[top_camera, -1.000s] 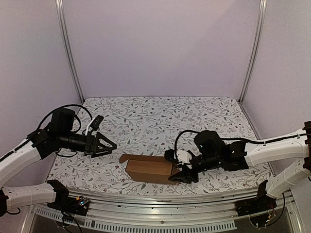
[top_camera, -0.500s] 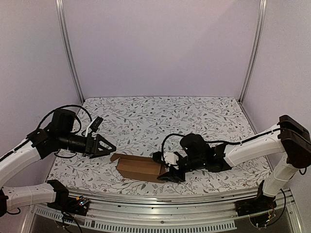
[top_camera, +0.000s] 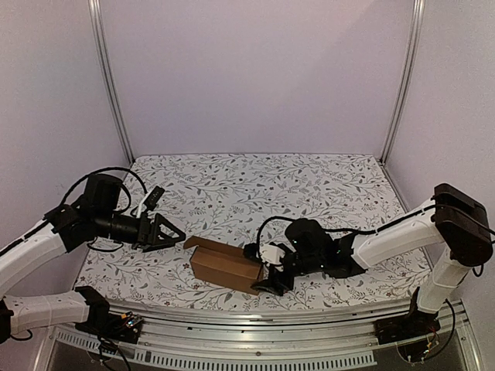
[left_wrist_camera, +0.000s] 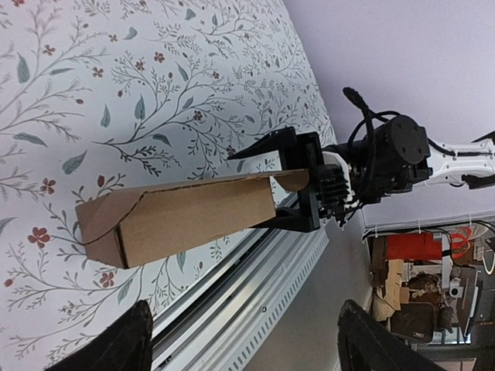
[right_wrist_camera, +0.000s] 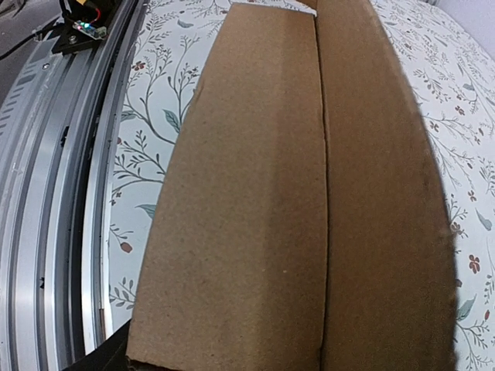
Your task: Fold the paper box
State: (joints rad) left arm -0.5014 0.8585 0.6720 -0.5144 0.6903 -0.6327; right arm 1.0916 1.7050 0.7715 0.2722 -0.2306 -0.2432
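The paper box is plain brown cardboard, folded into an oblong tube that lies on the floral table near its front edge, with a flap standing at its left end. My right gripper is at the box's right end, jaws spread to either side of it. The left wrist view shows the box with the right gripper straddling its far end. The box fills the right wrist view and hides those fingers. My left gripper is open and empty, just left of the box, its fingertips apart.
The table's metal front rail runs close below the box. The floral tablecloth stretches behind the box to the back wall. Side posts stand at the back corners.
My right gripper has moved left and taken the box with it. The box has slid left and turned a little, closer to my left gripper. The left arm has barely moved.
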